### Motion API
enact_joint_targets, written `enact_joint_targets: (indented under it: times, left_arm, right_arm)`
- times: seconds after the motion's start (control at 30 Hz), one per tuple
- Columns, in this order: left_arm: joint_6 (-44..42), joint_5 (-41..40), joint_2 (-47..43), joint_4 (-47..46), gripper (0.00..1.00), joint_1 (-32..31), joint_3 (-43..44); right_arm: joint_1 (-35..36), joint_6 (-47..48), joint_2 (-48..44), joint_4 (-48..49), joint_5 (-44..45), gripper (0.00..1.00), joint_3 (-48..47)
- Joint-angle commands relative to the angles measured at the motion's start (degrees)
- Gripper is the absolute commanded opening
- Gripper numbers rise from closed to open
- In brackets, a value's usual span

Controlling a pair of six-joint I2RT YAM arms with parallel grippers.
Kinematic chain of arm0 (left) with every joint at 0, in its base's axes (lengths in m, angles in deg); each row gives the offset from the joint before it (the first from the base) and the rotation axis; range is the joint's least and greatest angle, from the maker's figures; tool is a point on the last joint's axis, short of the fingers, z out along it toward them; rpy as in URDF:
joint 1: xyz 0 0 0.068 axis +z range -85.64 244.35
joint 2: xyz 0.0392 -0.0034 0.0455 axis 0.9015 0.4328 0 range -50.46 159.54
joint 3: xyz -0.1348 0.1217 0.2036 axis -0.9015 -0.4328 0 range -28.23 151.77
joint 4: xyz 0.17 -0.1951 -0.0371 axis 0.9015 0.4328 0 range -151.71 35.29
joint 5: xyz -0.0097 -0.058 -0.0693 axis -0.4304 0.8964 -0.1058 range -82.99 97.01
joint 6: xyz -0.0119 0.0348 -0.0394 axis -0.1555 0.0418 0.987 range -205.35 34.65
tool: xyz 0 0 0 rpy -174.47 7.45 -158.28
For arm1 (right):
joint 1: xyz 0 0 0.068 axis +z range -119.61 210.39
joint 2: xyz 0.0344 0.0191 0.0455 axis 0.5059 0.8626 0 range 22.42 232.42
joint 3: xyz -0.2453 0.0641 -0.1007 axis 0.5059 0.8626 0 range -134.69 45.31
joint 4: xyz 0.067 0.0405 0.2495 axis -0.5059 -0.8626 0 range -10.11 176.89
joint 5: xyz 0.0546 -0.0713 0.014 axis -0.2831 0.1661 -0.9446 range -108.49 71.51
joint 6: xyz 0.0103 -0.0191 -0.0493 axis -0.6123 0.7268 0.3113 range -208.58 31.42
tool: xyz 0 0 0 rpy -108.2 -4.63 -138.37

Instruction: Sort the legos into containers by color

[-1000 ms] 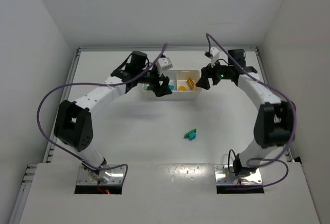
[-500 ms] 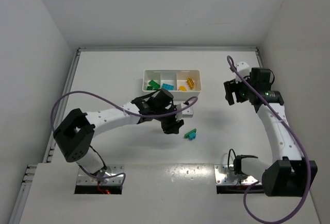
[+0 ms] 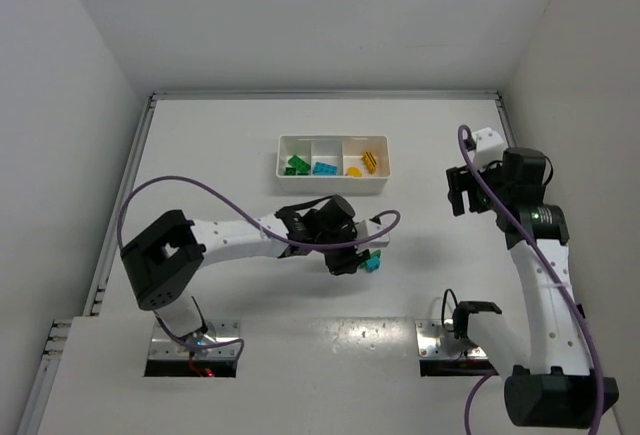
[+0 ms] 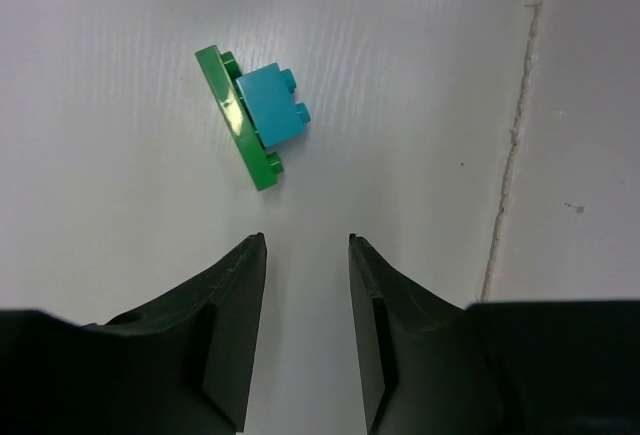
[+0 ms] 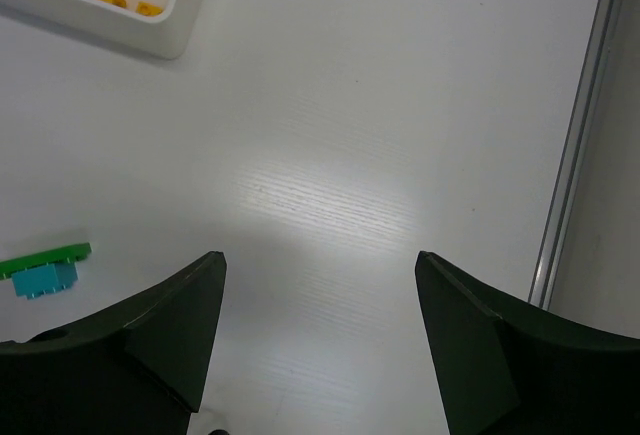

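Note:
A clump of a flat green lego with a cyan-blue brick stuck on it lies on the white table; it also shows in the top view and in the right wrist view. My left gripper is open and empty, just short of the clump. The white tray at the back holds green legos in its left compartment, cyan ones in the middle and yellow-orange ones on the right. My right gripper is open wide and empty, held above the table at the right.
A raised white ledge with a rough seam runs along the table's near edge, close to the clump. A metal rail borders the table on the right. White walls enclose the table on three sides.
My left arm has swung from the tray down to the clump on the table. My right arm has pulled back from the tray to the right side.

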Motion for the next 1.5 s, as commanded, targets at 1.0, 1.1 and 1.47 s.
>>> enact_joint_targets:
  times: [1.0, 1.1, 1.47]
  left_arm:
    - [1.84, -2.22, 14.48, -1.71, 0.27, -2.43, 10.81]
    - [1.83, -2.22, 15.09, -1.18, 0.27, -2.43, 10.81]
    - [1.30, -2.30, 16.68, -0.04, 0.05, -2.43, 11.96]
  right_arm:
    - [-0.43, 2.55, -2.13, -1.08, 2.41, 0.78, 2.72]
    - [-0.43, 2.55, -2.13, -1.08, 2.41, 0.78, 2.72]
    - [-0.43, 2.55, -0.99, -1.08, 1.88, 0.78, 2.72]
